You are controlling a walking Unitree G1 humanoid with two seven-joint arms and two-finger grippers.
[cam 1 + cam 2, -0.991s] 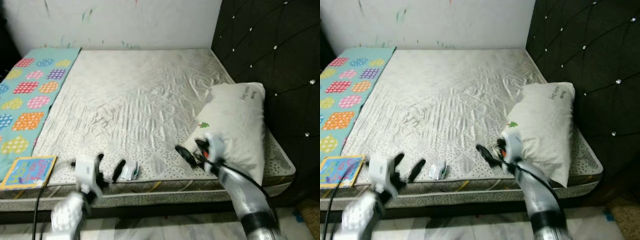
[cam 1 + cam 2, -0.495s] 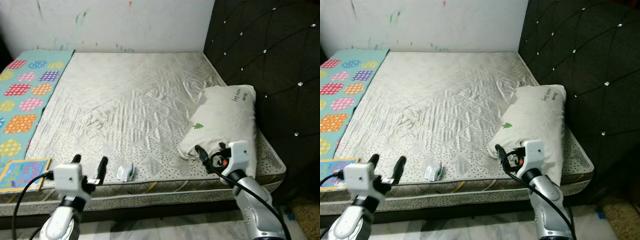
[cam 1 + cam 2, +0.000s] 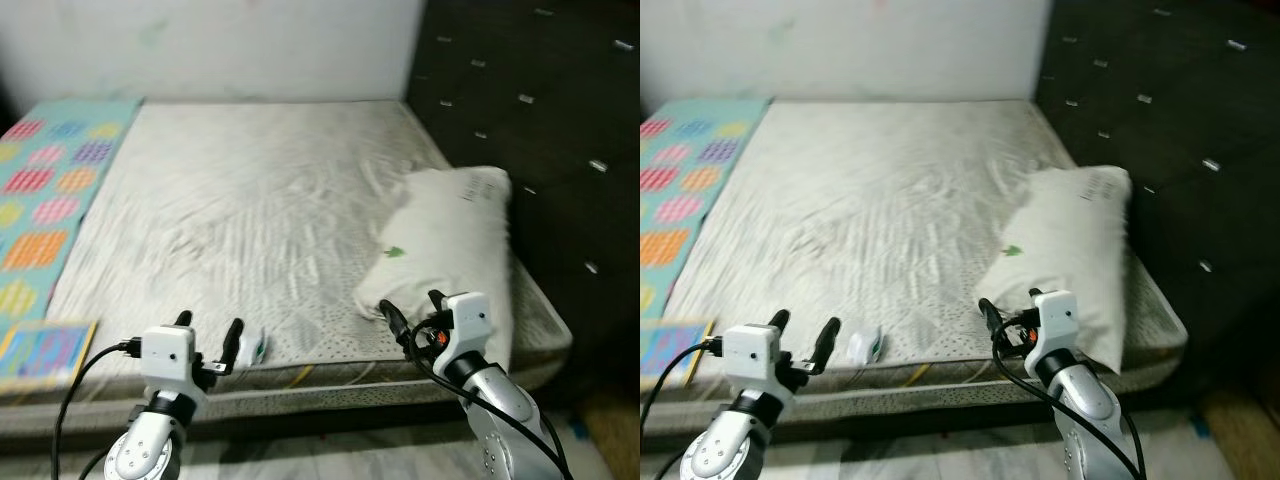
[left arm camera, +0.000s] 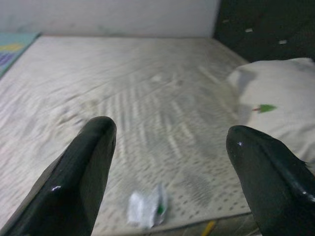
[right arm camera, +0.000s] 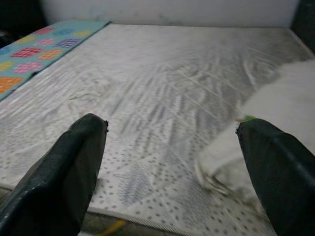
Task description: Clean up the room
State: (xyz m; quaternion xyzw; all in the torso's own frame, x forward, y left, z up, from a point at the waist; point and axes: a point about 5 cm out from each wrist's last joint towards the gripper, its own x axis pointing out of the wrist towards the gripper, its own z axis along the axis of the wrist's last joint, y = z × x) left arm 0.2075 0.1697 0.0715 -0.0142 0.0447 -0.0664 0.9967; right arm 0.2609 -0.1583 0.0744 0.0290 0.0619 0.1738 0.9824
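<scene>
A small crumpled white-and-green wrapper [image 3: 250,349] lies at the near edge of the grey quilted mattress [image 3: 250,200]. The left tool [image 3: 207,336] beside it, fingers apart, should descend squarely over it. The right tool [image 3: 412,316], also apart, hovers near the white pillow [image 3: 450,240].

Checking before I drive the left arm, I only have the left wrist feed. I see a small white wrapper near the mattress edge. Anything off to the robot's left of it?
Observer: Yes. A colourful book lies at the bed's front left corner, on the patterned teal blanket.
Operator: Where's the right tool?
Observer: The right tool is open at the near end of the pillow.
Operator: Is the left tool lined up with the wrapper?
Observer: Roughly. The left tool, open, sits just left of the wrapper.
</scene>
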